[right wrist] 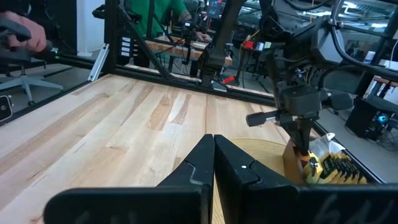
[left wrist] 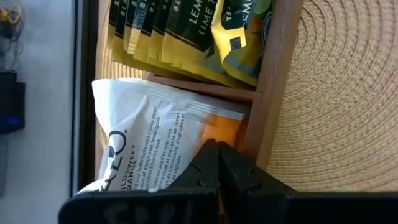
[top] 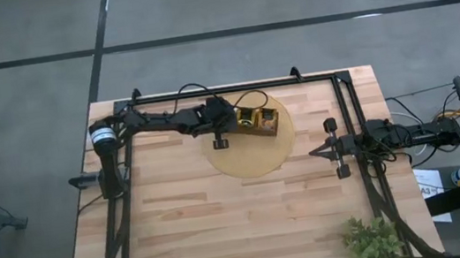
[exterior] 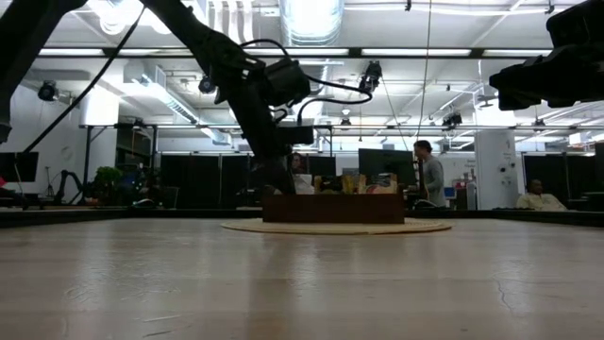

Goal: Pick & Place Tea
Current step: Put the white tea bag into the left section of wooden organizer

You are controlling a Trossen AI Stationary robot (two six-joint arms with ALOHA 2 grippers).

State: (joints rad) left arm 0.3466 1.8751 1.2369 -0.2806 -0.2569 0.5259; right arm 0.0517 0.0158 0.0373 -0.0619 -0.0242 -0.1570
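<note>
Left gripper [left wrist: 217, 163] clenched, fingertips meeting, tips down in the end compartment of the tray [left wrist: 272, 93], pressed against a white-and-orange packet [left wrist: 149, 140]; whether the packet is actually pinched cannot be told. Packet crumpled, leaning in that compartment. Next compartment over: row of yellow-green packets [left wrist: 180, 31] with dark panels, standing on edge, one bent forward. Tray sitting on a round woven mat [left wrist: 336, 106].

From above: left arm stretched from its base at the tabletop's left edge toward the middle, wrist bent down over the tray's left end [top: 218, 123]. Tray [top: 272, 122] on the mat [top: 252, 157], far-centre of the tabletop [top: 225, 228]. Low view: arm dropping steeply onto the tray's left end [exterior: 283, 210].

Right gripper [right wrist: 214, 152] clenched, nothing in it, hovering above bare wood. Right arm folded near the tabletop's right edge [top: 337, 147], pointing toward the mat, well apart from the tray.

Plant [top: 371, 240] at the near right corner. People [exterior: 431, 179] in the room behind.
</note>
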